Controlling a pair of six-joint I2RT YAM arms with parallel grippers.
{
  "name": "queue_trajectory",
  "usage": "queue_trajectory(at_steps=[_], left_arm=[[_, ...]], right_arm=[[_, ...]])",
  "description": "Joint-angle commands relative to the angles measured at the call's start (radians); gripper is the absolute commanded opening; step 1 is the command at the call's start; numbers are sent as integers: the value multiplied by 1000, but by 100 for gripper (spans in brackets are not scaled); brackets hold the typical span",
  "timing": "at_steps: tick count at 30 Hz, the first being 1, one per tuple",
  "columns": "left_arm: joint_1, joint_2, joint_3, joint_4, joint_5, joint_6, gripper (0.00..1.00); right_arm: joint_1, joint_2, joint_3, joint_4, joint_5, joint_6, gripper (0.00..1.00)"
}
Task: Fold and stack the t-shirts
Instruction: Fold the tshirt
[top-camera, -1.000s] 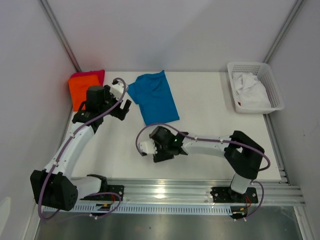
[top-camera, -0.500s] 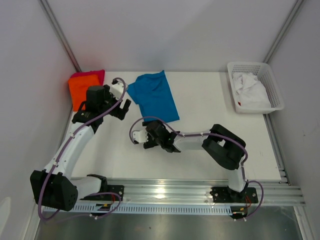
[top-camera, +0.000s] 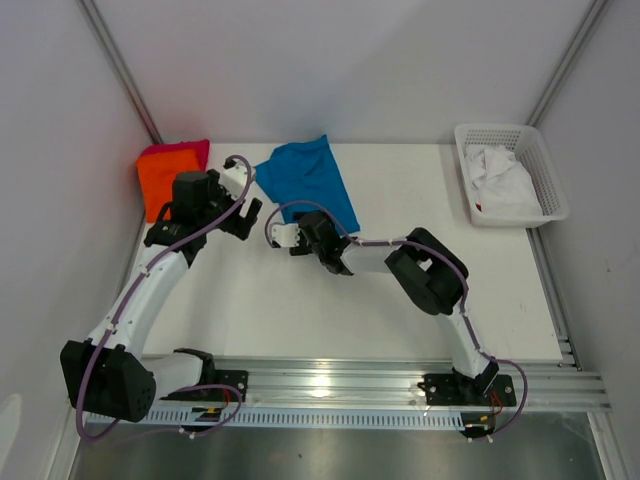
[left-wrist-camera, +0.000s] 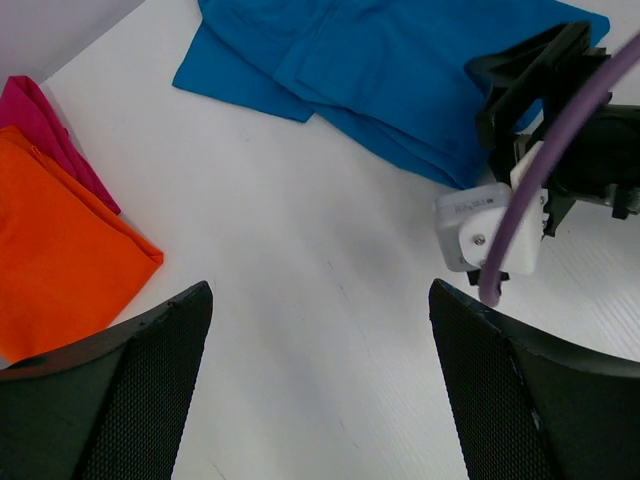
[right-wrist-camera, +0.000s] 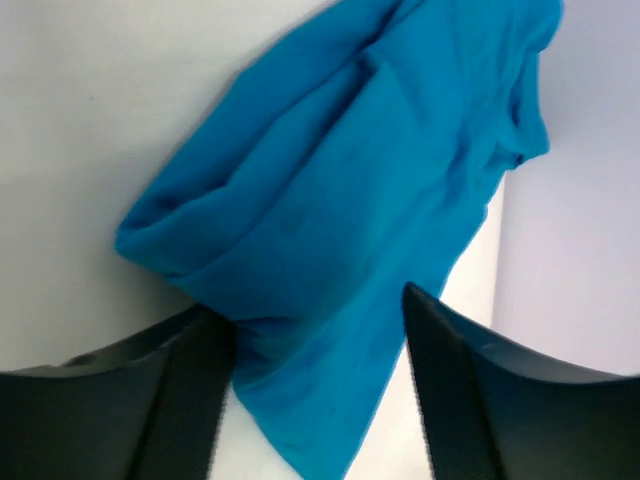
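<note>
Within the right gripper (right-wrist-camera: 308, 318) lies the blue t-shirt (right-wrist-camera: 350, 180), seemingly ungrasped.

We see a flat white table (top-camera: 400, 200); a rumpled bright blue cloth t-shirt (top-camera: 305, 180) lies near its far middle; a folded orange cloth t-shirt (top-camera: 155, 185) overlaps a pinkish-red cloth t-shirt (top-camera: 185, 150) at the far left corner; a white plastic lattice basket (top-camera: 490, 127) sits far right.

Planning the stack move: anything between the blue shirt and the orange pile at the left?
Nothing lies on the table between the blue shirt and the orange shirt. But the left hand, open, hangs over that gap in the top view; it would likely need to move aside.
</note>
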Motion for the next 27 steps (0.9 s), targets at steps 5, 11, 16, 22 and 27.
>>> queue_trajectory(at_steps=[5,11,16,22,27], left_arm=[[-5,0,47,18,4,0,91],[-5,1,53,8,4,8,91],[-7,4,60,-1,11,11,91],[-5,4,73,-16,7,17,91],[-6,0,77,-21,12,12,91]], right_arm=[[-18,69,121,-455,-94,114,0],[54,-95,170,-823,-302,232,0],[130,-167,276,-1111,-497,367,0],[220,-202,386,-1436,-766,441,0],[309,-250,435,-1551,-847,464,0]])
